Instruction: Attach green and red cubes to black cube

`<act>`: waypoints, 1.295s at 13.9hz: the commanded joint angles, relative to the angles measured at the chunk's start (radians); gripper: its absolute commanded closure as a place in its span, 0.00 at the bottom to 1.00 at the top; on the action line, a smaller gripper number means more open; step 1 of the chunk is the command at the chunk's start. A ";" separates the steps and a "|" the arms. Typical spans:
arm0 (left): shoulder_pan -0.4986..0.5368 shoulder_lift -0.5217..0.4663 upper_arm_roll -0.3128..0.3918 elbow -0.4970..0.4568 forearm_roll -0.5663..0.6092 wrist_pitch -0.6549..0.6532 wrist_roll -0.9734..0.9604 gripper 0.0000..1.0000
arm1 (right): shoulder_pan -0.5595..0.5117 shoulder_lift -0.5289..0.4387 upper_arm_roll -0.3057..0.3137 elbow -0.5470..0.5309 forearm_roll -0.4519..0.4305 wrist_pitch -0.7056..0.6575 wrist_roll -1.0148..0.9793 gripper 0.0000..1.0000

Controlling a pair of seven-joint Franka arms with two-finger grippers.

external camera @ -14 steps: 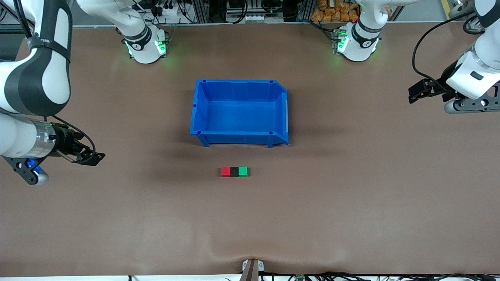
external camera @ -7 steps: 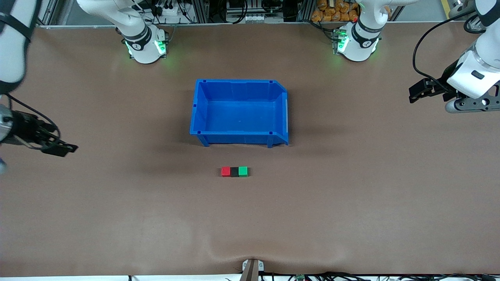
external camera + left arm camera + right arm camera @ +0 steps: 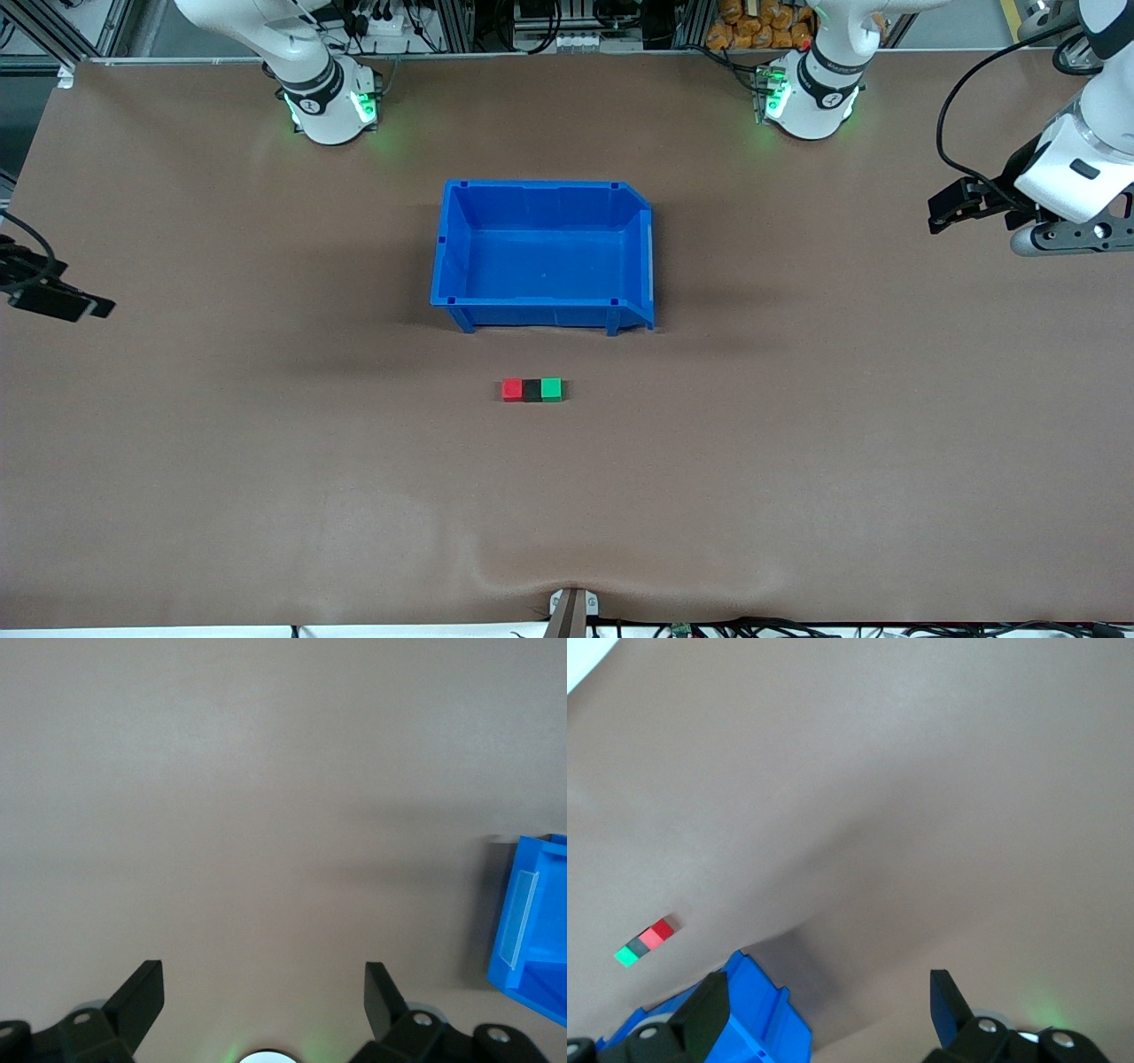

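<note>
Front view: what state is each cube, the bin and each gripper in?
red cube: touching the black cube
black cube: between both
green cube: touching the black cube
blue bin: upright, empty
left gripper: open, empty
right gripper: open, empty

surface: brown table [image 3: 797,461] | on it: blue bin [image 3: 542,306]; red cube [image 3: 511,389], black cube [image 3: 532,391], green cube [image 3: 551,389] in a row, seemingly touching, well apart from both grippers
</note>
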State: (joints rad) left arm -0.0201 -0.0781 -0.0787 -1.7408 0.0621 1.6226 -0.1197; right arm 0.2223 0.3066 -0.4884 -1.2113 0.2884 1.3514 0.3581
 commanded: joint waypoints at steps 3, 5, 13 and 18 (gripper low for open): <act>0.012 -0.032 -0.006 -0.017 -0.002 0.002 0.000 0.00 | -0.119 -0.096 0.103 -0.022 -0.084 -0.046 -0.195 0.00; 0.016 -0.032 -0.006 -0.017 -0.002 0.002 -0.001 0.00 | -0.135 -0.110 0.108 -0.022 -0.090 -0.057 -0.223 0.00; 0.017 -0.032 -0.006 -0.019 -0.002 0.002 0.000 0.00 | -0.213 -0.328 0.292 -0.302 -0.215 0.052 -0.307 0.00; 0.017 -0.049 -0.006 -0.019 -0.004 0.002 -0.001 0.00 | -0.126 -0.343 0.294 -0.297 -0.265 0.054 -0.309 0.00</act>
State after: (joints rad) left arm -0.0136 -0.0906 -0.0783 -1.7406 0.0621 1.6226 -0.1197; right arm 0.0694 -0.0091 -0.2003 -1.4796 0.0536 1.3818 0.0532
